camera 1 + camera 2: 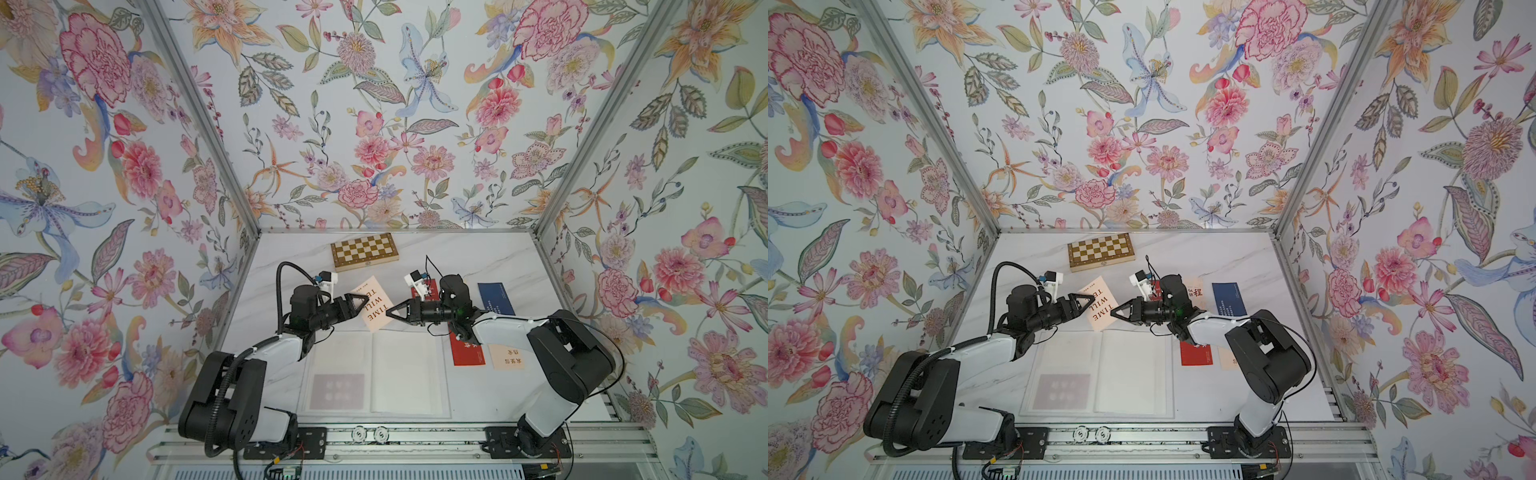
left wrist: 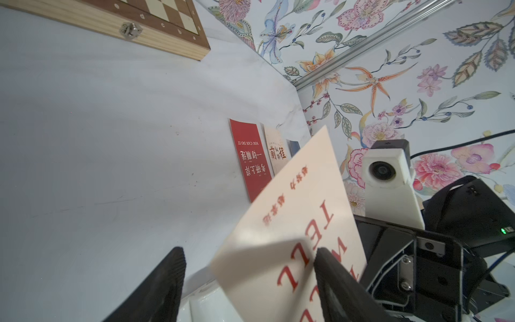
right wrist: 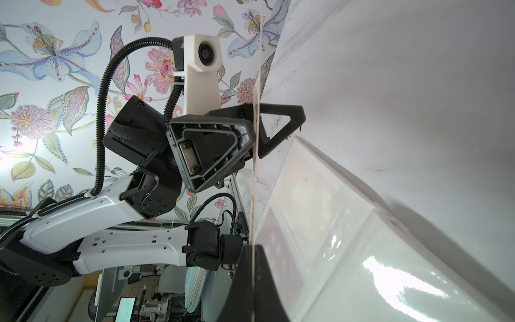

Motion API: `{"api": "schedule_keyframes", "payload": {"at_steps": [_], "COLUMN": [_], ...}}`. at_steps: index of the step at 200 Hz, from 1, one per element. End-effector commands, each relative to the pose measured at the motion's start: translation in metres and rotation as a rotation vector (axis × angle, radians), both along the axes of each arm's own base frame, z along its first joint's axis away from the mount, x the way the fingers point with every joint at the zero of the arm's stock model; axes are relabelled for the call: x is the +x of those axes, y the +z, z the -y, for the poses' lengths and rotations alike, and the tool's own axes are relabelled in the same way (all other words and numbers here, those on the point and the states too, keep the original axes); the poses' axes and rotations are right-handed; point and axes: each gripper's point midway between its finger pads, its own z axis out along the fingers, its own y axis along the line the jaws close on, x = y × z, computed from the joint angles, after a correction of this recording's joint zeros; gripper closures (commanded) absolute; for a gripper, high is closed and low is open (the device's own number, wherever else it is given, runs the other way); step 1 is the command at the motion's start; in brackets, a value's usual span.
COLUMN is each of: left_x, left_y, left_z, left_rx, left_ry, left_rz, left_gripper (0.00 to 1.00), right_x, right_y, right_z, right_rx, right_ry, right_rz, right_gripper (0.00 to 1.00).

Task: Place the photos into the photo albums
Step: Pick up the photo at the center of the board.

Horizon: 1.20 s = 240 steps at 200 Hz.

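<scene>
Cream card (image 1: 371, 303) printed "TIME WILL TELL" hangs tilted by the far edge of the open white photo album (image 1: 409, 365), pinched at one edge by the closed right tool (image 1: 390, 312), while the left tool (image 1: 361, 306) stands open, jaws either side of the opposite edge. A mistimed handover could bend the thin card or drop it onto the white marble desk (image 1: 478, 257), short of the translucent sleeves (image 3: 348, 223).

Cream TIME WILL TELL card (image 1: 372, 305) raised beyond open white album (image 1: 409, 374), red card (image 1: 467, 353), navy card (image 1: 496, 299) flat beside.
</scene>
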Motion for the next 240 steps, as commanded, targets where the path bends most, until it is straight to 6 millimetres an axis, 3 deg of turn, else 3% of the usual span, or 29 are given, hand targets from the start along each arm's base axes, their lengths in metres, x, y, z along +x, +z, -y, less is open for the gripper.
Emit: {"api": "schedule_keyframes", "payload": {"at_steps": [1,61,87,148,210,240], "left_x": [0.000,-0.002,-0.004,-0.009,-0.012,-0.012], "left_y": [0.014,0.011,0.008,0.010,0.013,0.012], "left_z": [0.005,0.005,0.005,0.005,0.004,0.004], "left_rx": [-0.086,-0.064,-0.048,-0.011,0.002,0.005], "left_ry": [-0.030,-0.031,-0.038,-0.051,-0.055,-0.057], "left_rz": [0.033,0.011,-0.007,-0.009,-0.013,-0.016], "left_gripper": [0.33,0.56,0.71,0.84,0.91,1.00], "right_x": [-0.014,-0.018,-0.013,-0.001,0.012,0.014], "right_y": [-0.007,-0.025,-0.024,-0.028,-0.022,-0.018], "right_z": [-0.002,0.004,0.004,0.005,0.009,0.007], "right_rx": [0.028,-0.036,-0.046,-0.080,-0.081,-0.081], "right_ry": [0.055,0.052,0.050,0.069,0.065,0.081], "right_rz": [-0.023,-0.030,-0.025,-0.040,-0.034,-0.029], "right_gripper": [1.00,1.00,1.00,1.00,1.00,1.00]}}
